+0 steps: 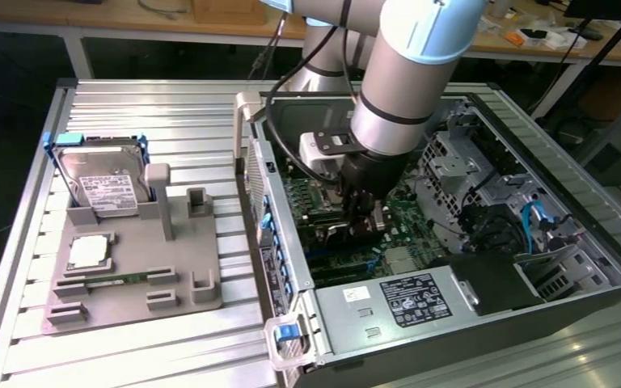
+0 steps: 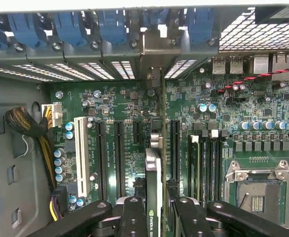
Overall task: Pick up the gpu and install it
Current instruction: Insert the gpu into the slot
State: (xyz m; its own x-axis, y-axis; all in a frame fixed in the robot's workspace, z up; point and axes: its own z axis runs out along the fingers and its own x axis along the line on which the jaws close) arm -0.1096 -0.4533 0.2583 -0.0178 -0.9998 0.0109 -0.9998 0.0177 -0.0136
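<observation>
The gpu (image 2: 154, 163) appears edge-on in the wrist view, a thin card with a green logo label near my fingers. It stands upright over the green motherboard (image 2: 115, 103), in line with the black expansion slots (image 2: 119, 153). Its silver bracket (image 2: 155, 49) reaches the case's rear wall between the blue clips. My gripper (image 2: 157, 210) is shut on the card, one black finger (image 2: 133, 215) on each face. In the exterior view the gripper (image 1: 362, 217) hangs low inside the open computer case (image 1: 280, 202). Whether the card sits fully in its slot I cannot tell.
A white slot (image 2: 81, 155) and yellow-black cables (image 2: 26, 123) lie to one side of the card, memory slots and the CPU socket (image 2: 255, 190) to the other. Outside the case, a grey fixture (image 1: 127, 267) holds a hard drive (image 1: 100, 182) and a memory stick (image 1: 116, 280). The power supply (image 1: 397, 299) fills the case's near end.
</observation>
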